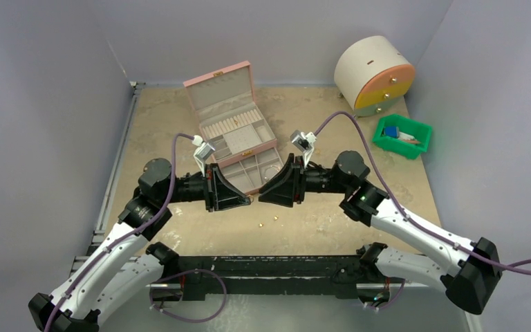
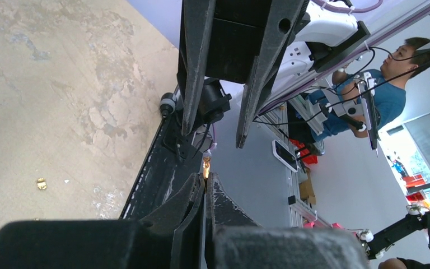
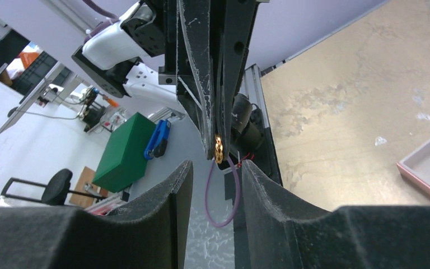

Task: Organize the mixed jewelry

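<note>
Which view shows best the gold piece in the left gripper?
Right wrist: the gold piece shows clearly, pinched by the left gripper. Left wrist shows only a sliver of it; the top view shows it only small.

Pale lavender walls (image 1: 55, 83) enclosed on three sides a worn, blotched beige tabletop (image 1: 332, 225) beneath the jaws. Beyond the left jaws, a person in a blue shirt (image 2: 389, 95) was visible in a brightly lit room. Beyond the right jaws stood a green box (image 3: 124, 154) and a black office chair (image 3: 56, 184). Lighting was even.
</note>
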You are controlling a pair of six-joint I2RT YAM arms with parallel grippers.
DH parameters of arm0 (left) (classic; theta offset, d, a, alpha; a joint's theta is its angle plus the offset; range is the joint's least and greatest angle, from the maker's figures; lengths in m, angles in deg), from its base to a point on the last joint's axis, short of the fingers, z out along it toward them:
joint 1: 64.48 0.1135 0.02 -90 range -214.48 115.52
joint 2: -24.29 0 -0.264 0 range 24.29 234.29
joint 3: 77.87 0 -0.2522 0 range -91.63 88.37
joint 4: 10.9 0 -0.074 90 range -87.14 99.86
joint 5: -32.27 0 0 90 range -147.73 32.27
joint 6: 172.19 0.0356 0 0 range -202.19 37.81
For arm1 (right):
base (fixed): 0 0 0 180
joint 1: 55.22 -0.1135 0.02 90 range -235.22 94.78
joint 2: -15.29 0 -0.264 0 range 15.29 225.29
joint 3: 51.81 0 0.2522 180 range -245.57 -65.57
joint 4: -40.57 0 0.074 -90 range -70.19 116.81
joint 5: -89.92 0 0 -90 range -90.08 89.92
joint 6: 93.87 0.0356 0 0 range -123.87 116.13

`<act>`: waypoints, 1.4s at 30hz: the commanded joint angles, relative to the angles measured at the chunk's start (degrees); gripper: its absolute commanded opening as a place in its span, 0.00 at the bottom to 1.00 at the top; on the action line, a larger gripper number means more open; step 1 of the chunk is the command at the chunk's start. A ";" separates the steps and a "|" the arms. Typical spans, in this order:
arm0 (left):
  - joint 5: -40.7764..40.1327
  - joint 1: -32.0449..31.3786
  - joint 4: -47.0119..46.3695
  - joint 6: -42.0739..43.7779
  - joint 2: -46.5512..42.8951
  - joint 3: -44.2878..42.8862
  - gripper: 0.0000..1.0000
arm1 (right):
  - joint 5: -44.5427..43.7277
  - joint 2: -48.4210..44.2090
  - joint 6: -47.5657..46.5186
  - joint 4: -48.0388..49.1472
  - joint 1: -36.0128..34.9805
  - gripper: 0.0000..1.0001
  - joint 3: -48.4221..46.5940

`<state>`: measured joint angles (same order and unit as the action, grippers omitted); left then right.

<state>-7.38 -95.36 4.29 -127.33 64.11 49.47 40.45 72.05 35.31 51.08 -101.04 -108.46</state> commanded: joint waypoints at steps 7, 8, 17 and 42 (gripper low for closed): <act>1.32 0.05 -2.56 0.51 -1.04 -1.63 0.00 | 5.30 3.95 3.50 12.57 0.03 0.39 -0.97; 1.25 0.03 -2.57 0.50 -1.13 -1.57 0.00 | 5.59 4.17 3.78 13.16 0.01 0.39 -0.84; 0.80 0.05 -2.35 0.87 -0.81 -1.83 0.00 | 7.00 6.21 4.85 15.01 -0.58 0.36 -1.14; -0.75 0.07 -1.87 1.23 -0.18 -2.24 0.00 | 6.41 7.03 3.60 14.27 -1.84 0.20 -1.31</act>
<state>-7.23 -95.36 4.32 -127.05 63.82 49.47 45.98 79.11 39.64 63.08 -102.44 -108.46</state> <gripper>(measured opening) 0.012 0.223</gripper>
